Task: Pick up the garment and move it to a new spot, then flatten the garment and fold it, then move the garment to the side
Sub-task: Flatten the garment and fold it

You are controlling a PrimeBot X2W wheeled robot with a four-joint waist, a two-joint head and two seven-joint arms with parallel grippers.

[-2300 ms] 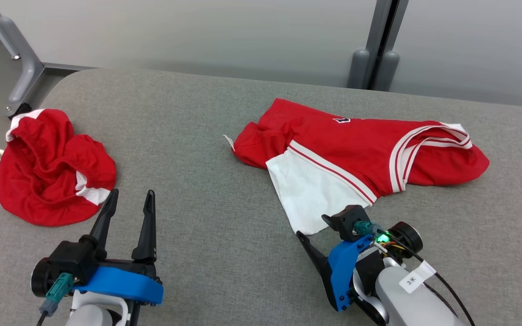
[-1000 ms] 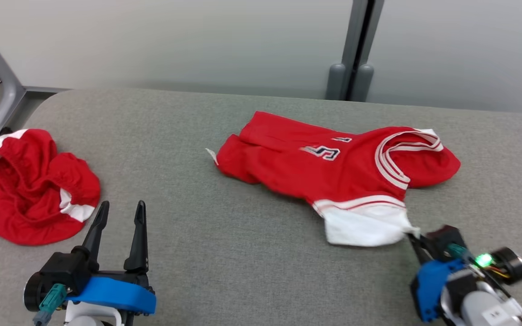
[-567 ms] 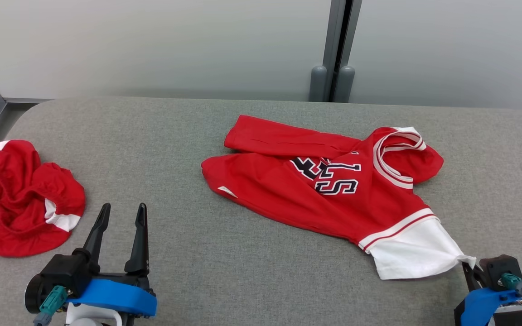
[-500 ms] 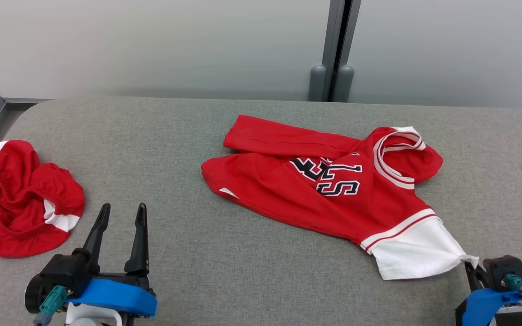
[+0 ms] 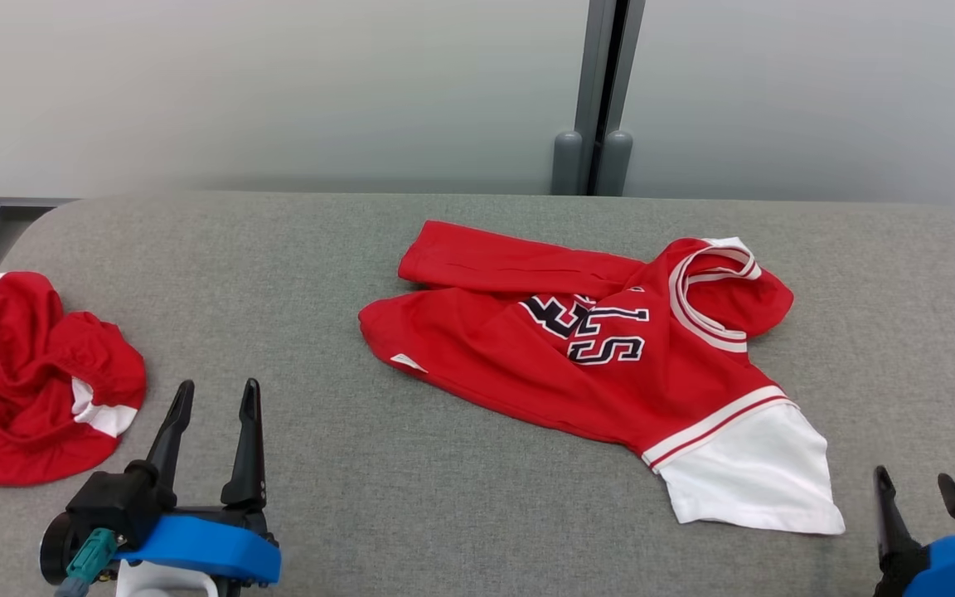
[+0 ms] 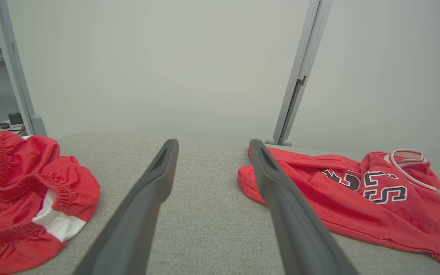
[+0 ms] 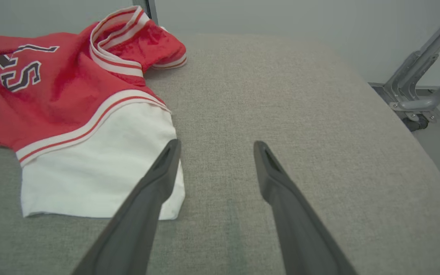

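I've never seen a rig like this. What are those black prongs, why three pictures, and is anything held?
This is a two-armed robot; the black prongs are its pincer-like grippers. The wide picture comes from a camera on its head: the left gripper shows lower left, the right gripper lower right. The other two come from cameras on each wrist, looking along that gripper's fingers. On the grey padded table lies a red jersey with a white sleeve end, and at the left a crumpled red garment with white trim, possibly shorts. Both grippers are open and hold nothing; the right one sits near the white sleeve end.
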